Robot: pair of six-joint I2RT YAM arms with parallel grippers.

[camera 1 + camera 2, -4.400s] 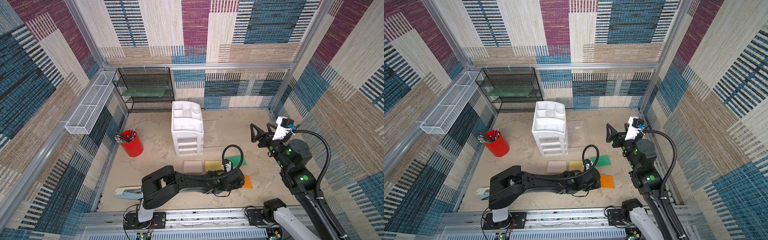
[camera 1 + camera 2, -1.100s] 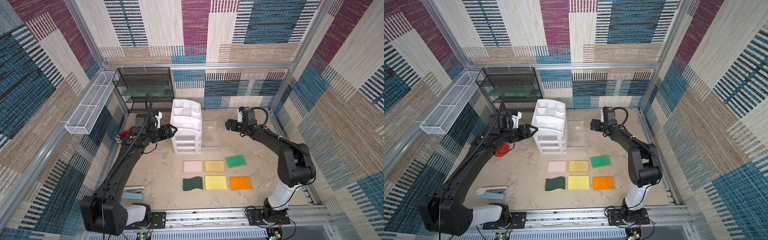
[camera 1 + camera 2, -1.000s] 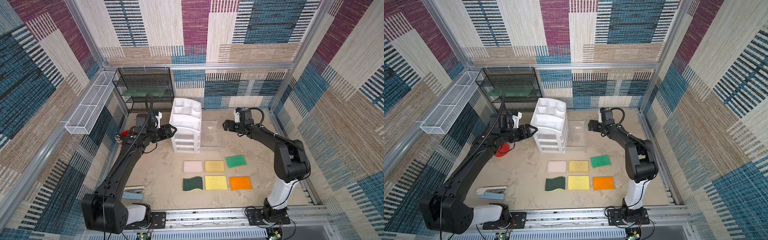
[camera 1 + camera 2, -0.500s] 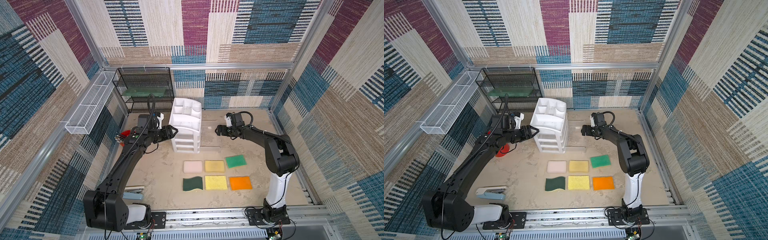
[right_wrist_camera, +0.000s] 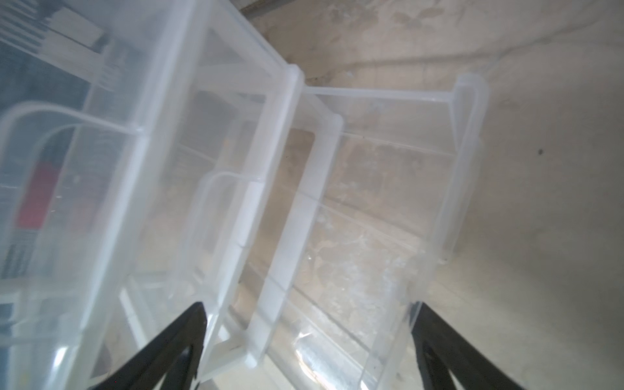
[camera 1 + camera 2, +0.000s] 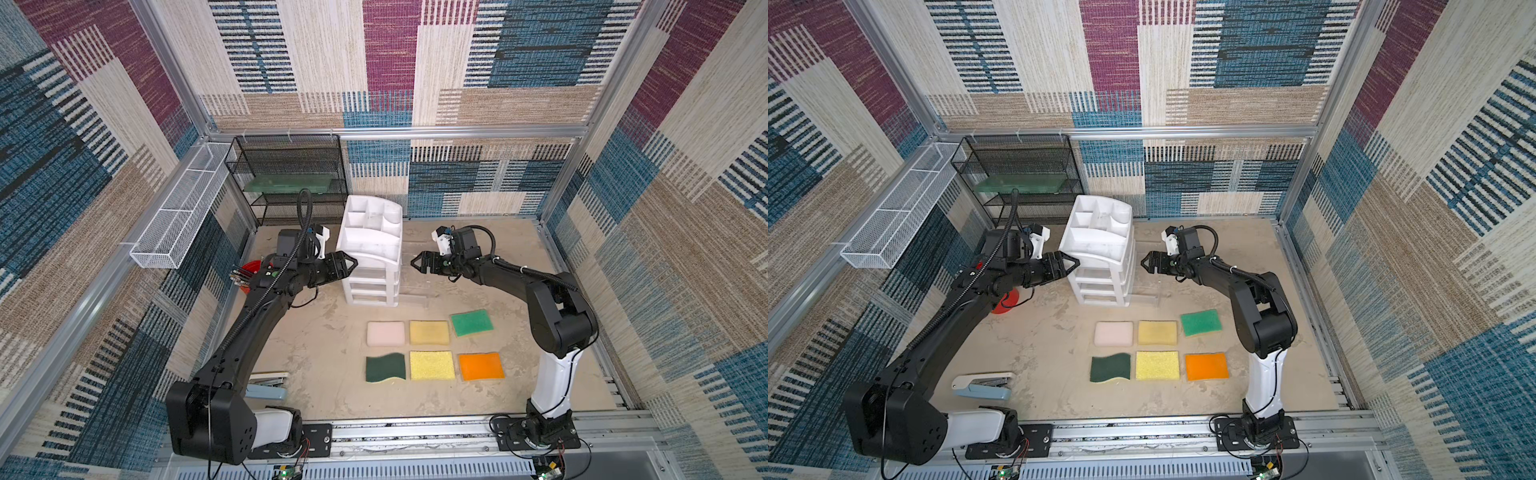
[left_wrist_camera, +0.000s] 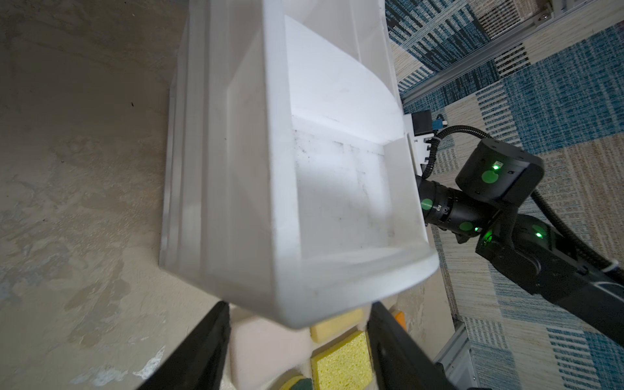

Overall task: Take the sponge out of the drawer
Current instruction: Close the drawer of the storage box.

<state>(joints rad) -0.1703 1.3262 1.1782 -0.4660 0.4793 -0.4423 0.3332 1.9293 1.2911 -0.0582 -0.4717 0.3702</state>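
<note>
Step in hand: drawer closing, judged as a push on the open drawer. The drawer chest (image 6: 374, 255) stands at the back of the table (image 6: 324, 374), its clear drawer fronts facing the right arm. The lowest drawer (image 5: 452, 189) is drawn out at table level, and through its clear walls it looks empty.

Left gripper (image 6: 351, 263): jaws part shut, holding the chest by the edge of its top tray. Its tips sit at the chest's side wall, near the top tray. This position probably serves to brace the chest.

Right gripper (image 6: 417, 262): jaws spread wide, holding nothing. It pushes on the open drawer, at about the height of the lower drawers.

Location of the sponge: not confirmed. No sponge shows plainly inside any drawer. The right wrist view through the clear plastic is blurred, and the red seen there may be the cup (image 6: 1005, 305) behind the chest. Six sponges (image 6: 430, 332) lie in two rows on the table, in front of the chest and apart from it.

Next move, as a judgement:
1. Finish pushing the open drawer in.
2. Back the right gripper away from the chest.
3. Open the left gripper and let go of the chest.
</note>
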